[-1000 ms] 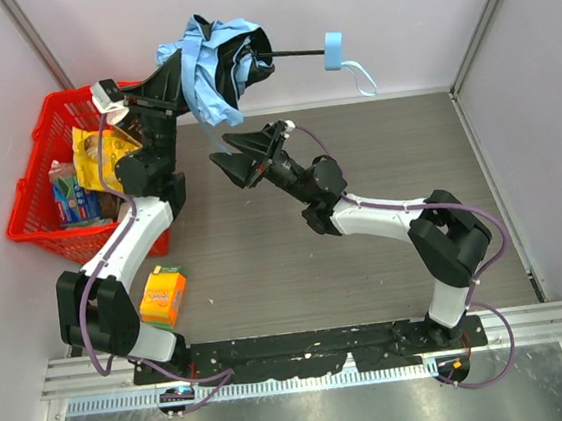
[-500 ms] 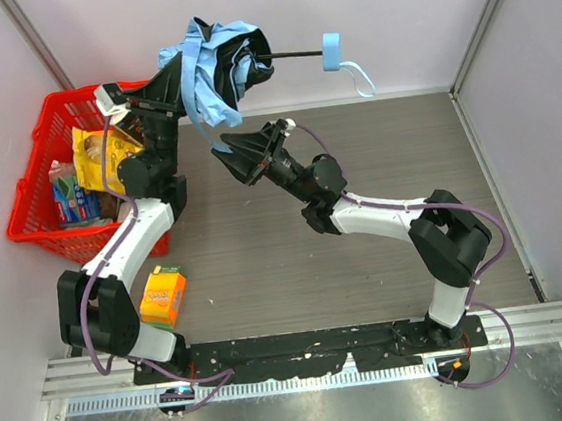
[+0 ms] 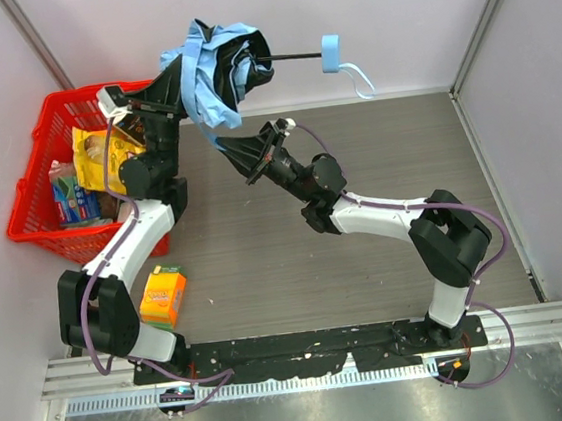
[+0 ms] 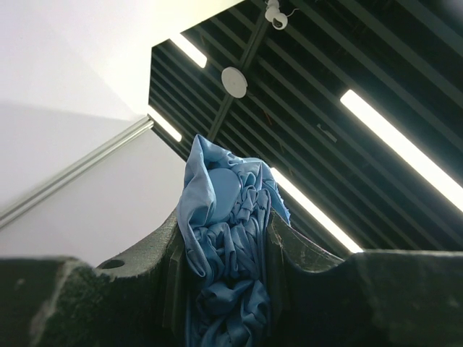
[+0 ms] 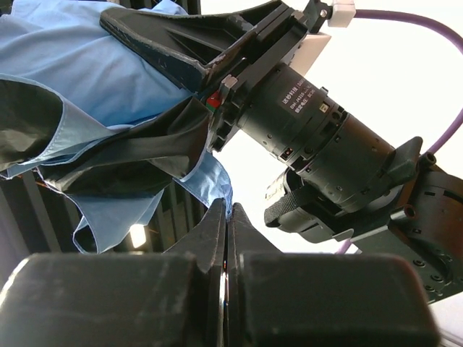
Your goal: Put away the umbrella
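Left gripper (image 4: 226, 256): clamped on the bunched cloth of the umbrella (image 3: 217, 64). Blue fabric fills the gap between both fingers (image 4: 141, 271) and spills out above their tips.
Left gripper attitude: raised high over the table (image 3: 266, 262), fingers pointing upward.
Umbrella location: held in the air by the left gripper, clear of the table. The canopy is collapsed and crumpled around that gripper's fingers, with dark inner folds showing among the light blue.
Shaft (image 3: 295, 55): thin and black. It runs roughly level out of the canopy, to the right of the left gripper.
End piece (image 3: 333, 51): light blue, at the outer end of the shaft, well apart from both grippers.
Strap loop (image 3: 360, 81): hangs below the end piece.
Right gripper (image 5: 226, 220): fingers pressed together, with no gap visible between them.
Right gripper location: just below and to the right of the left gripper, tips aimed up at the underside of the canopy.
Cloth at right gripper: a loose blue edge hangs down to the fingertips. It cannot be told whether the edge is pinched.
Basket (image 3: 32, 186): red, below and to the left of the left gripper, holding packaged goods.
Box (image 3: 163, 295): orange, on the table beside the lower left arm, well apart from both grippers.
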Controlling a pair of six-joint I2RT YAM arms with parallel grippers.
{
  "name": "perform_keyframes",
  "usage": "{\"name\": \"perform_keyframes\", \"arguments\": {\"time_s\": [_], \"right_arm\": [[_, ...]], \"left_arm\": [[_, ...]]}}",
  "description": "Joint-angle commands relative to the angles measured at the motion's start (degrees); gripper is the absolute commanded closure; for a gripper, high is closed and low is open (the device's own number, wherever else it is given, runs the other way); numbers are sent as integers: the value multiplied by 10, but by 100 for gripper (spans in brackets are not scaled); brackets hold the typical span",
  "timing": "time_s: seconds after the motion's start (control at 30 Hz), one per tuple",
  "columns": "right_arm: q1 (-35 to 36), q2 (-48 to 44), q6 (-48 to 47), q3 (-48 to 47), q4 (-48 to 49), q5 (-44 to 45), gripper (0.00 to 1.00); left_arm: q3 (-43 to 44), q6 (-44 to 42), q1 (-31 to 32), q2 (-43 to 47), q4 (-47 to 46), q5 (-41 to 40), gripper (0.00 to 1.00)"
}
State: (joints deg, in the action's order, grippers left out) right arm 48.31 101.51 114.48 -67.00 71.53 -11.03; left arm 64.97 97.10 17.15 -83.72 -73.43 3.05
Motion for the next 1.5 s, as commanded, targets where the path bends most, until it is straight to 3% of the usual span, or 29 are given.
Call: {"name": "perform_keyframes", "arguments": {"time_s": [0.0, 0.17, 0.27, 0.43, 0.6, 0.7, 0.87, 0.97, 1.2, 1.33, 1.47], "right_arm": [[-11, -32, 112, -3, 14, 17, 99], [-86, -80, -35, 56, -33, -6, 99], [-133, -51, -15, 39, 35, -64, 99], [-155, -19, 2, 16, 68, -138, 99], [-203, -23, -3, 29, 101, -146, 99], [-233, -11, 31, 33, 184, -131, 99], [-247, -49, -37, 28, 130, -169, 99], [-255, -67, -90, 56, 105, -179, 99], [-273, -99, -156, 96, 92, -188, 99], [-274, -115, -160, 105, 106, -202, 99], [-274, -149, -173, 111, 88, -199, 99]], "left_arm": [[-2, 5, 2, 36, -153, -3, 100], [-36, 40, 2, 48, -153, 18, 100], [-62, 95, 4, 56, -152, 42, 100], [-77, 90, 8, 95, -153, 101, 100], [-110, 126, 10, 112, -152, 170, 100], [-158, 136, 9, 126, -151, 207, 100], [-266, 148, 11, 152, -139, 219, 100], [-295, 124, 10, 179, -69, 250, 100], [-301, -16, 10, 259, 201, 344, 100], [-324, -67, 10, 276, 246, 386, 100], [-340, -161, 10, 319, 366, 389, 100]]}}
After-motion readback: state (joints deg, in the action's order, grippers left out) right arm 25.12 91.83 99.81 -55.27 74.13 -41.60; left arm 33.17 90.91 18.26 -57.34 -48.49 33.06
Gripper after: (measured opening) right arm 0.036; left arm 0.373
